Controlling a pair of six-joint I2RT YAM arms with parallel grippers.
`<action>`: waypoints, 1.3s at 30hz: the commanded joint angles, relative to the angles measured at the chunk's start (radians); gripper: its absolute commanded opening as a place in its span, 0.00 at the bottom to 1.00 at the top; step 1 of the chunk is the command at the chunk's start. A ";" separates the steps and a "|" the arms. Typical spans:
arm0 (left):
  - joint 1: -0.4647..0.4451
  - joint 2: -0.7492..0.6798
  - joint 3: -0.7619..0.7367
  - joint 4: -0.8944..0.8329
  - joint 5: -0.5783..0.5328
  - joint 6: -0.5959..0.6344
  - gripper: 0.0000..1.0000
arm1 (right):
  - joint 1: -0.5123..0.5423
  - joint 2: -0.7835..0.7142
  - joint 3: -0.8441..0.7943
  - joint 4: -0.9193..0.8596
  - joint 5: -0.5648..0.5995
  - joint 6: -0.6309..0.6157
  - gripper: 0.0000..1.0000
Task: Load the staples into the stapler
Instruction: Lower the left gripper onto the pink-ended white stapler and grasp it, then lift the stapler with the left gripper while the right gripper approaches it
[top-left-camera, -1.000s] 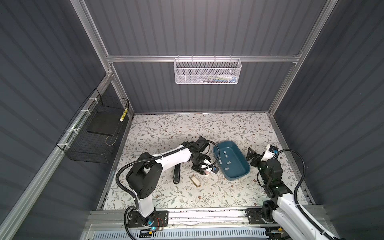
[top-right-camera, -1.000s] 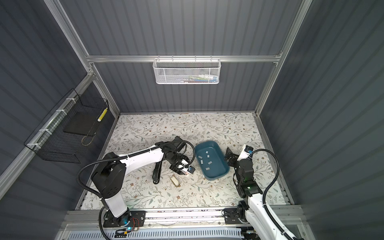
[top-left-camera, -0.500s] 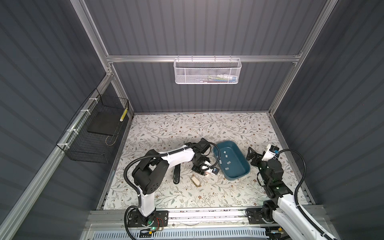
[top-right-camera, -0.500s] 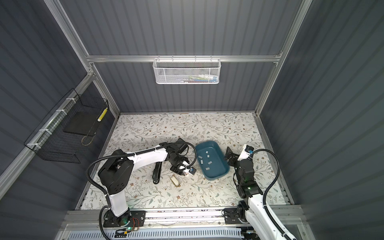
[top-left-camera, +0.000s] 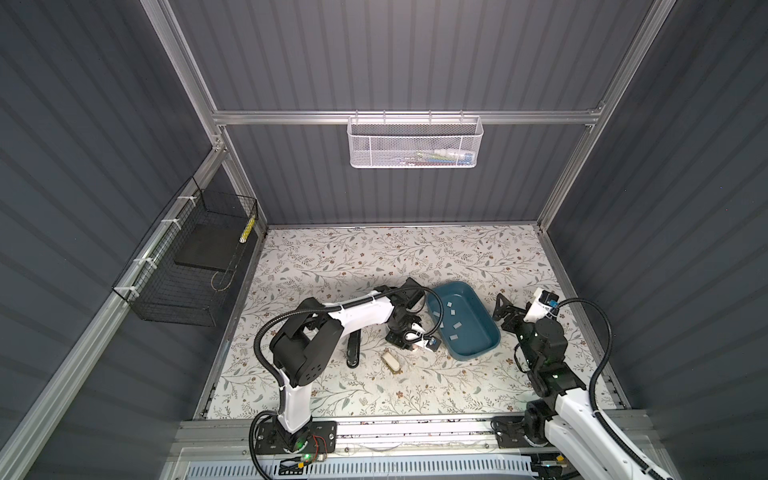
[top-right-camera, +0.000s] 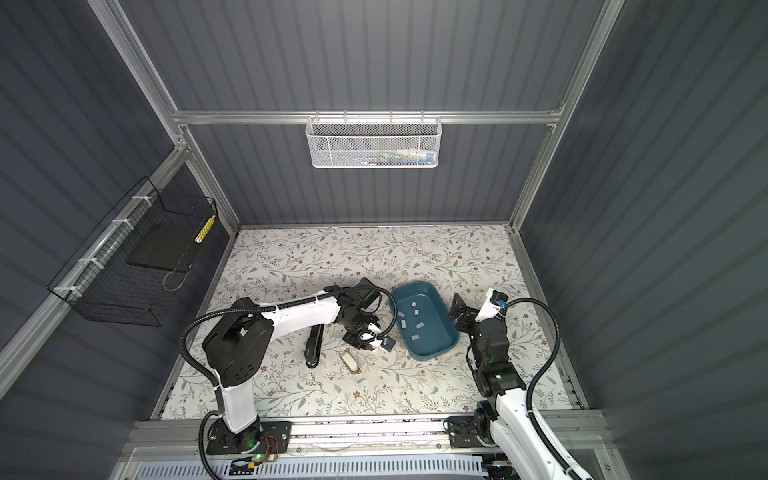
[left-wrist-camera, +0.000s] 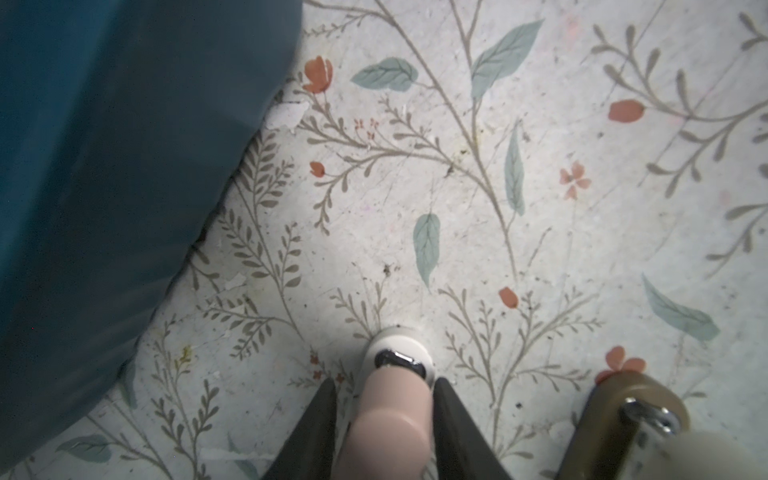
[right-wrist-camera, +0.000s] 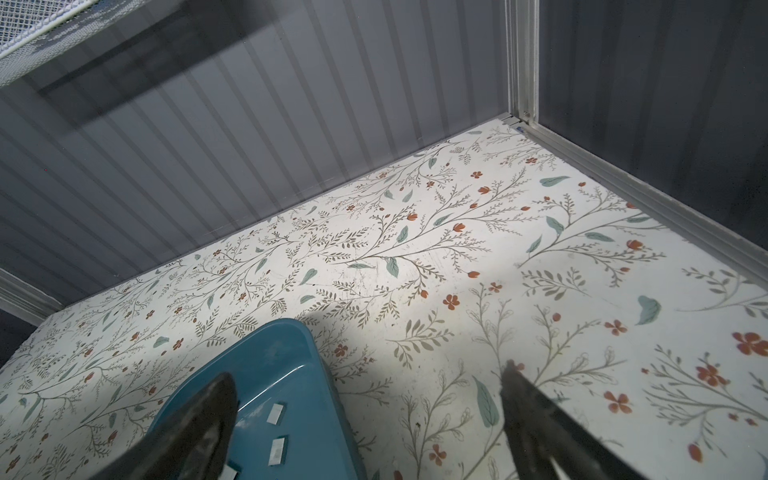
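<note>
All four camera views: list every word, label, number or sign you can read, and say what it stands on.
No text is readable in any view.
White mesh basket: items inside, any print too blurred to read.
Yellow strip in the black wire basket: dark marks, too small to read.

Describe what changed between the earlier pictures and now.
The left arm's elbow swung toward the blue tray; the left gripper stayed over the small pink stapler, one finger on each side. Whether it grips yet is unclear. The right gripper, open, the staples and the black stapler did not move.
</note>
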 joint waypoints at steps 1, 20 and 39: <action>-0.009 0.011 0.025 -0.047 -0.003 0.000 0.36 | 0.005 -0.011 -0.006 0.015 -0.003 -0.008 0.99; -0.010 -0.311 -0.006 0.239 -0.071 -0.353 0.00 | 0.003 -0.036 -0.047 0.042 0.098 0.059 0.99; -0.009 -0.444 -0.100 0.301 -0.004 -0.493 0.00 | 0.362 -0.118 0.192 -0.230 -0.316 0.306 0.77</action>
